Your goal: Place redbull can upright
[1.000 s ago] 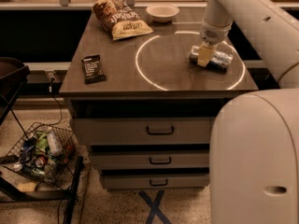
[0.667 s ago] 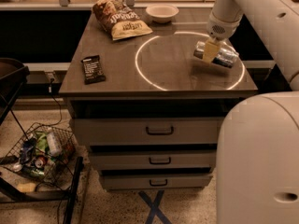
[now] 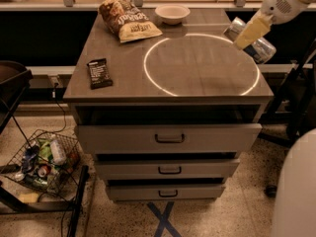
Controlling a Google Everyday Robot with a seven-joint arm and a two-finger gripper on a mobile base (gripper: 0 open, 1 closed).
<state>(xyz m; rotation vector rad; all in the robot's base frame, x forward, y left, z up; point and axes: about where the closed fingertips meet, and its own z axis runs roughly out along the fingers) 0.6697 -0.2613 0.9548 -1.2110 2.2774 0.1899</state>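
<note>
The redbull can [image 3: 258, 47], slim and silver with dark blue, is held tilted on its side in the air above the right edge of the table [image 3: 197, 83], near the glowing white circle [image 3: 201, 63] on its top. My gripper [image 3: 251, 32] comes in from the upper right on a white arm and is shut on the redbull can, its pale yellow finger [image 3: 252, 29] lying across the can's middle. The can's shiny top points to the upper left.
A chip bag [image 3: 127, 19] and a white bowl [image 3: 172, 13] sit at the table's back. A dark snack bar [image 3: 99, 73] lies at its left front. Three drawers [image 3: 169, 138] face front. A wire basket of trash [image 3: 43, 163] stands on the floor at left.
The gripper has lifted the redbull can off the tabletop and carried it up and to the right. The camera view has not shifted, so the table sits the same in the frame.
</note>
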